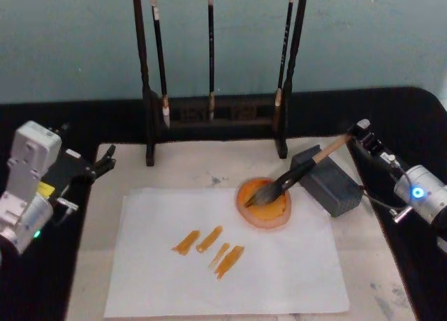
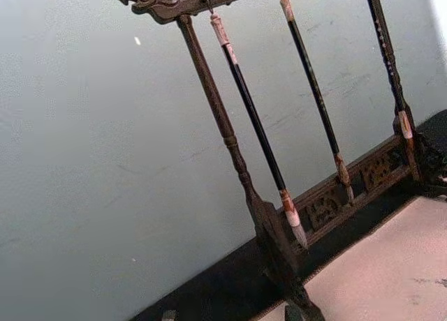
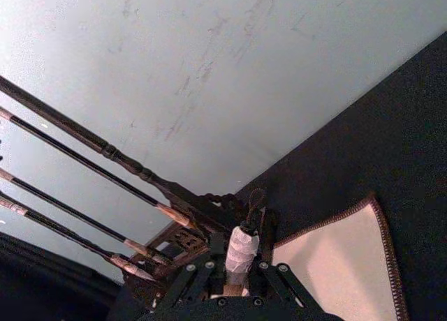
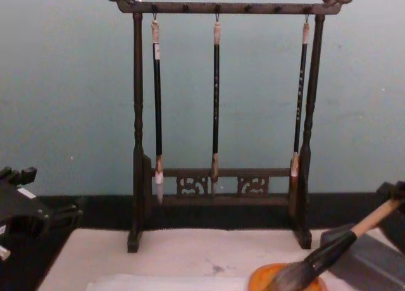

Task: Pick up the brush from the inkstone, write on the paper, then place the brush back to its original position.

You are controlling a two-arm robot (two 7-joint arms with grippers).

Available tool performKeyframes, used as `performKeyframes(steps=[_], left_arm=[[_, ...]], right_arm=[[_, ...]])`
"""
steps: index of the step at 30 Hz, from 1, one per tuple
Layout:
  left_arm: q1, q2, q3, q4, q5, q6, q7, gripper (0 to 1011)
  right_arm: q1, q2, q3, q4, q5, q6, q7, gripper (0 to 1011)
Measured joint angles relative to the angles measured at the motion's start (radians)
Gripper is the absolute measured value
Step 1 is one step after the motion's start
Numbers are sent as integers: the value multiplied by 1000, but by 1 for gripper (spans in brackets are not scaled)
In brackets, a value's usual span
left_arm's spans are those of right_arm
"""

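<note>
Note the worktop [image 1: 391, 105] first: the paper [image 1: 279, 265] lies flat at its centre and carries four orange strokes [image 1: 209, 248], but I judge the writing not yet done. The brush [image 1: 302, 170] lies on a slant, its long axis running from the paper's far right corner up and out toward your right. Its bristles are down in the inkstone [image 1: 269, 214] and its handle leans across a grey block [image 1: 328, 185]. The right gripper [image 1: 360, 131] sits at the handle's top end, its fingers [image 3: 215, 255] closed snugly on the brush just below the white cap. The left gripper [image 1: 103, 162] is parked well apart, across the paper. Keeping the fingers closed and lifting the brush out of the inkstone to write is what comes next.
</note>
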Motion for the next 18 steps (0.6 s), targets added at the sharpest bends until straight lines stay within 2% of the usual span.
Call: performKeyframes(steps=[12,18], left_arm=[[0,0,0,0,0,0,0,1010],[0,0,0,0,0,0,0,1010]], right_arm=[[0,0,0,0,0,0,0,178],[1,18,-16,-52,10,15,-2,177]])
